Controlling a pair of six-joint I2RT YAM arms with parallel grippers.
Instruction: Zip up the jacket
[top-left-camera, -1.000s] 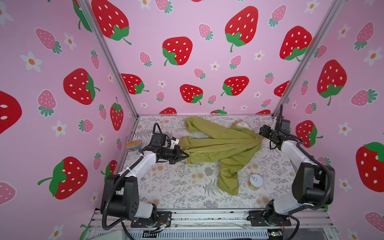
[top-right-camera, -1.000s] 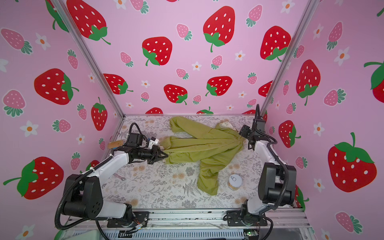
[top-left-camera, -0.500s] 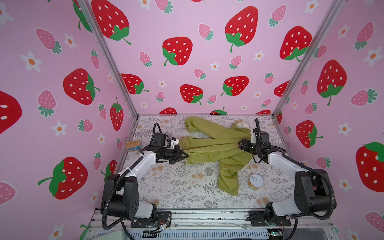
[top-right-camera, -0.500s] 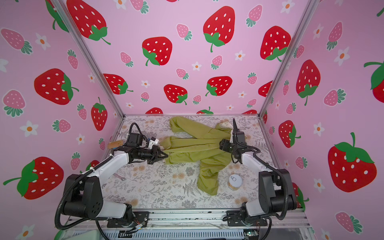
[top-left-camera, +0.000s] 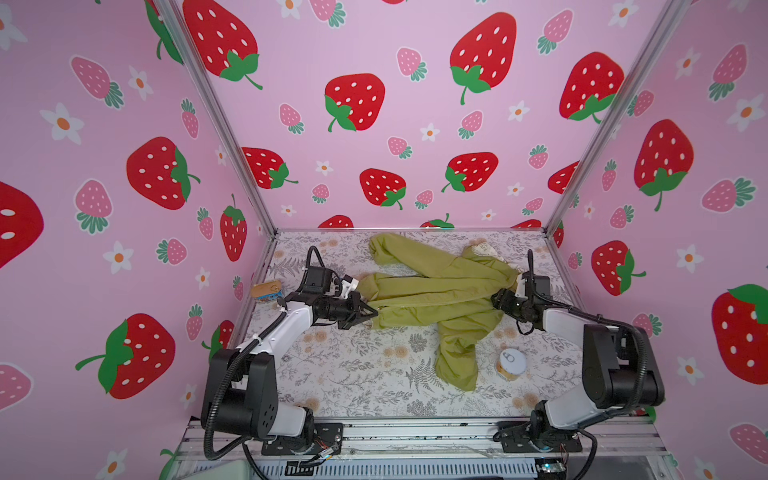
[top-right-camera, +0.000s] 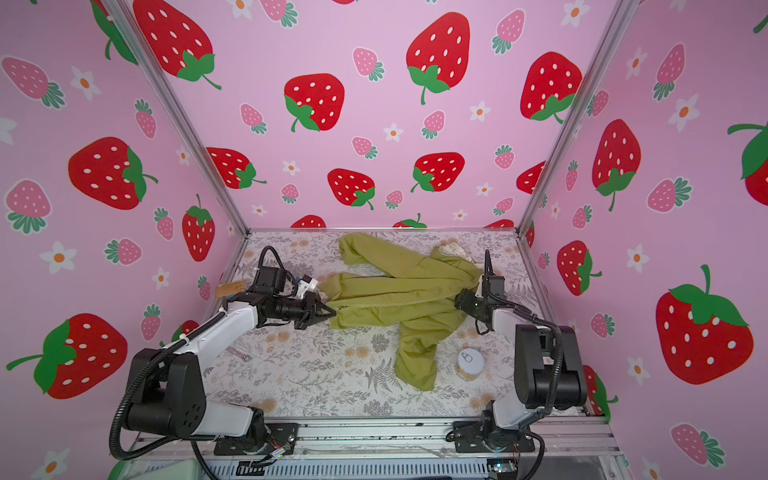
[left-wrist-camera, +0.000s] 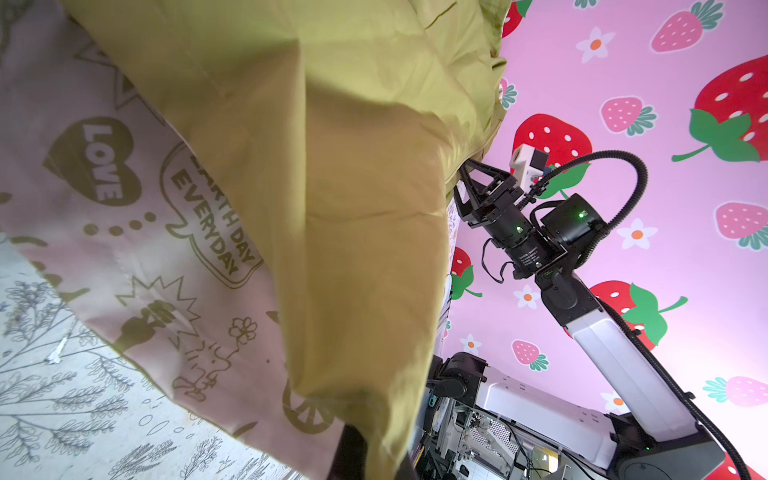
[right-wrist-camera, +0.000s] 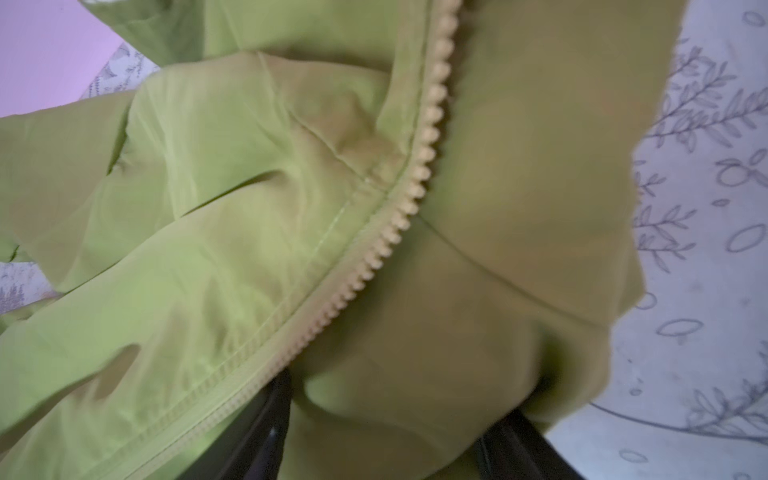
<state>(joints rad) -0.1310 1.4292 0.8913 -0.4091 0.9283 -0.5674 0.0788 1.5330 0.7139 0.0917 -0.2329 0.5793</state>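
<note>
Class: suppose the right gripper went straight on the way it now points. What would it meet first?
The jacket. In a top view the right gripper points straight into it, and in the right wrist view green cloth beside the zipper teeth bulges between its open jaws, so contact is probably immediate.

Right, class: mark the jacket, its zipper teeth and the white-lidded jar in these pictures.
jacket (top-left-camera: 432, 291): in a top view, on the green body panel.
zipper teeth (right-wrist-camera: 420, 178): right wrist view, midway along the pale row.
white-lidded jar (top-left-camera: 511, 360): in a top view, on its lid.
</note>
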